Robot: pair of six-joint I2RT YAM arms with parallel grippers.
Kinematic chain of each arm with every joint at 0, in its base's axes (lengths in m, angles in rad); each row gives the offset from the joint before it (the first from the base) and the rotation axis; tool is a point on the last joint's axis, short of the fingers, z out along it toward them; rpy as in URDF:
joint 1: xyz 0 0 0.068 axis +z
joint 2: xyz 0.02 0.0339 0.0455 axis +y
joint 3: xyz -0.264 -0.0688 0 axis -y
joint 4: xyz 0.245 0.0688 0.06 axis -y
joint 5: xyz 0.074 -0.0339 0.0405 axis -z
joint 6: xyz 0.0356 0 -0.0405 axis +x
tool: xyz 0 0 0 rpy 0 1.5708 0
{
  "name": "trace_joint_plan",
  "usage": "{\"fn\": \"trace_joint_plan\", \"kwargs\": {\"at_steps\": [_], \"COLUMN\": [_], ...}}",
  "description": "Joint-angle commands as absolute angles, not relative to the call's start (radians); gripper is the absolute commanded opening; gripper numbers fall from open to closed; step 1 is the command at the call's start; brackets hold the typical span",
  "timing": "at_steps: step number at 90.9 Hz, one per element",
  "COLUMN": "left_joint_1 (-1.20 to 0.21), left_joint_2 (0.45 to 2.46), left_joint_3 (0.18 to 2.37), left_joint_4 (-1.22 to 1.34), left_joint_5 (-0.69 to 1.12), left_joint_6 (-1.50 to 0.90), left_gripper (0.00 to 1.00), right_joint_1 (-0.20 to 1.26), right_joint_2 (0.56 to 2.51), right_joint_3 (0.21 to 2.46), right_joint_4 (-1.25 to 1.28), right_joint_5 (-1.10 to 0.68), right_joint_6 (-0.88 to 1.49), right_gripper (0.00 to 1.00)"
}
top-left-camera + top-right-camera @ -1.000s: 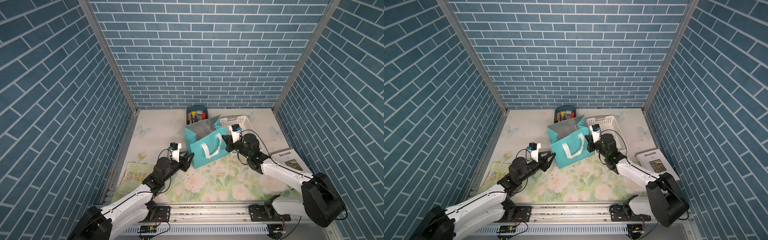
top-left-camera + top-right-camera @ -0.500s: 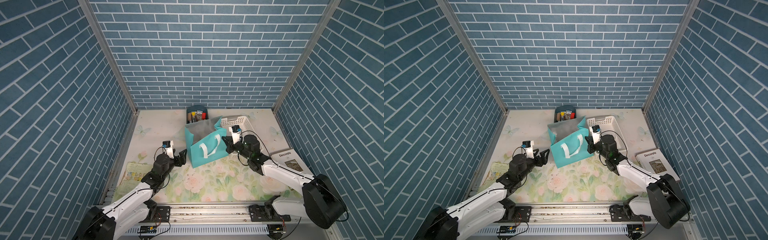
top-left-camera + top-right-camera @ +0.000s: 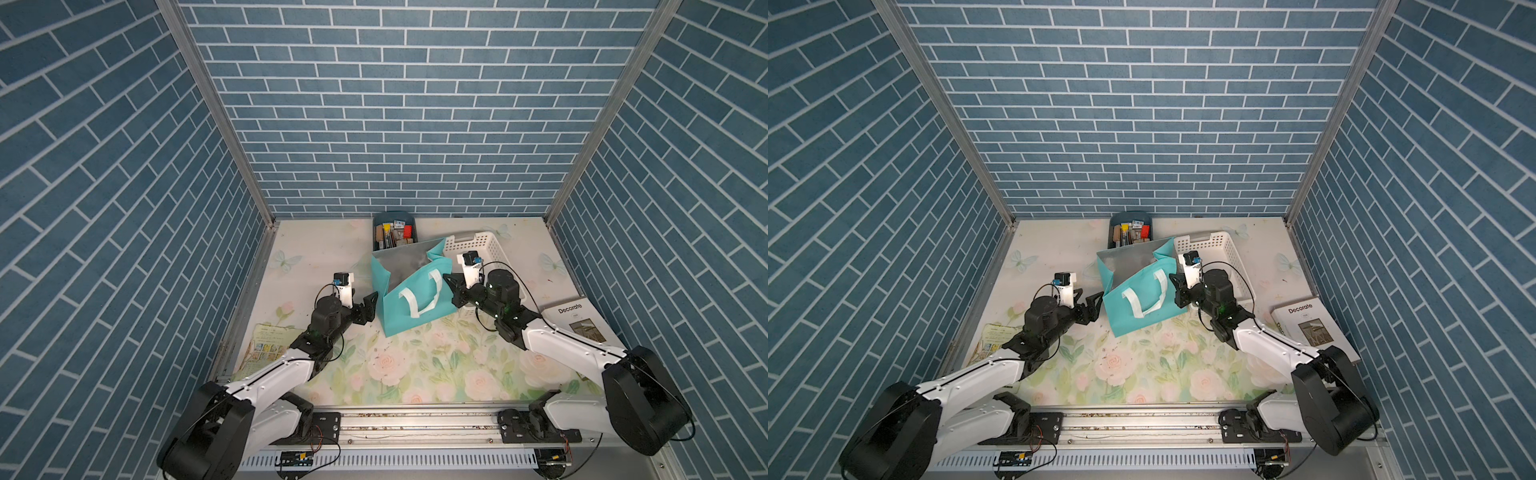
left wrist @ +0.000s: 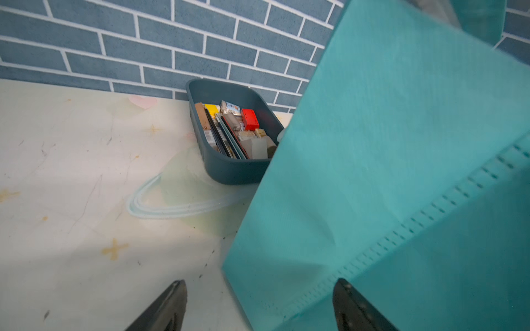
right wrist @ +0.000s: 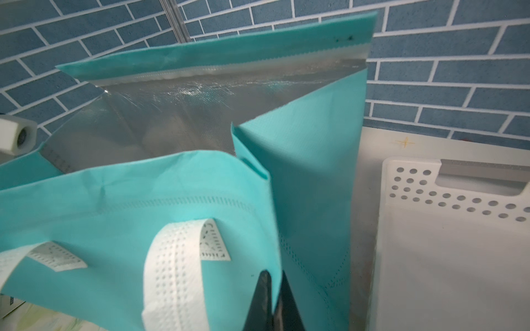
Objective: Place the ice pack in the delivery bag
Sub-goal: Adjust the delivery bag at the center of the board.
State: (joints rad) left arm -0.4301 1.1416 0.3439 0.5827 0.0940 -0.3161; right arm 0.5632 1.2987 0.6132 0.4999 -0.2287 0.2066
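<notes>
The delivery bag (image 3: pixel 390 318) (image 3: pixel 1154 322) is seen standing upright and open-mouthed on the floral table cover (image 3: pixel 415 374), toward the back and about midway between the 2 arms. Its silver foil lining (image 5: pixel 186 120) is exposed at the mouth, and 1 white strap handle (image 3: pixel 435 284) (image 5: pixel 172 272) is draped over the teal front panel. Whether the ice pack lies inside cannot be told; it is not made out in any view.

The right gripper (image 3: pixel 448 277) (image 5: pixel 274 275) is set against the bag's front corner on the right arm's side. In the right wrist view its 2 fingers (image 5: pixel 288 303) are drawn almost together, with the edge of the teal fabric pinched between them.

The left gripper (image 3: pixel 1094 307) (image 4: pixel 261 282) is placed low beside the bag's opposite side. Its jaws are spread wide and nothing is held; in the left wrist view the bag's lower corner is framed between the 2 fingertips (image 4: pixel 175 298), and contact with the fabric cannot be confirmed.

Just behind the bag, a dark blue bin (image 3: pixel 395 217) (image 4: pixel 229 172) packed with small items is set against the back wall. A white perforated basket (image 3: pixel 478 243) (image 5: pixel 430 258) is found right beside the bag, behind the right gripper. A book titled "Decorate" (image 3: pixel 577 320) is laid near the right wall, and a printed sheet (image 3: pixel 266 349) is laid by the left wall under the left arm.
</notes>
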Motion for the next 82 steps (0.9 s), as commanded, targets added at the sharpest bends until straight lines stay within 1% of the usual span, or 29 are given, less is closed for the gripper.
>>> {"fn": "trace_joint_plan", "kwargs": {"at_steps": [1, 7, 9, 15, 18, 23, 34, 46, 49, 53, 65, 68, 76, 82], "left_joint_1": [-0.380, -0.372, -0.371, -0.365, -0.363, -0.356, -0.347, -0.345, -0.345, -0.345, -0.345, -0.345, -0.344, -0.345], "left_joint_2": [1.210, 1.272, 1.288, 1.336, 1.354, 1.373, 1.398, 1.457, 1.477, 1.506, 1.549, 1.552, 1.540, 1.526], "left_joint_3": [0.394, 0.424, 0.430, 0.445, 0.453, 0.462, 0.472, 0.495, 0.505, 0.528, 0.573, 0.570, 0.553, 0.536], "left_joint_4": [0.684, 0.691, 0.699, 0.722, 0.726, 0.735, 0.755, 0.768, 0.768, 0.753, 0.695, 0.701, 0.717, 0.736], "left_joint_5": [0.231, 0.293, 0.315, 0.386, 0.400, 0.438, 0.486, 0.570, 0.598, 0.634, 0.678, 0.684, 0.685, 0.682], "left_joint_6": [-0.281, -0.269, -0.266, -0.245, -0.242, -0.237, -0.231, -0.235, -0.246, -0.251, -0.272, -0.278, -0.284, -0.296], "left_gripper": [0.83, 0.82, 0.82, 0.81, 0.81, 0.80, 0.80, 0.76, 0.74, 0.66, 0.64, 0.60, 0.55, 0.54], "right_joint_1": [0.560, 0.560, 0.560, 0.560, 0.559, 0.560, 0.561, 0.561, 0.563, 0.564, 0.570, 0.571, 0.572, 0.572], "right_joint_2": [1.283, 1.253, 1.243, 1.202, 1.181, 1.143, 1.058, 0.995, 0.989, 0.980, 0.930, 0.911, 0.864, 0.833], "right_joint_3": [0.619, 0.609, 0.603, 0.581, 0.569, 0.546, 0.478, 0.426, 0.422, 0.418, 0.371, 0.355, 0.319, 0.303], "right_joint_4": [0.470, 0.456, 0.453, 0.437, 0.428, 0.406, 0.369, 0.340, 0.327, 0.305, 0.279, 0.279, 0.278, 0.270], "right_joint_5": [-0.223, -0.222, -0.222, -0.213, -0.209, -0.210, -0.205, -0.183, -0.182, -0.168, -0.160, -0.159, -0.158, -0.151], "right_joint_6": [0.215, 0.216, 0.218, 0.228, 0.233, 0.243, 0.265, 0.287, 0.289, 0.297, 0.309, 0.317, 0.328, 0.336], "right_gripper": [0.19, 0.30, 0.36, 0.48, 0.52, 0.56, 0.60, 0.63, 0.64, 0.64, 0.65, 0.66, 0.67, 0.67]}}
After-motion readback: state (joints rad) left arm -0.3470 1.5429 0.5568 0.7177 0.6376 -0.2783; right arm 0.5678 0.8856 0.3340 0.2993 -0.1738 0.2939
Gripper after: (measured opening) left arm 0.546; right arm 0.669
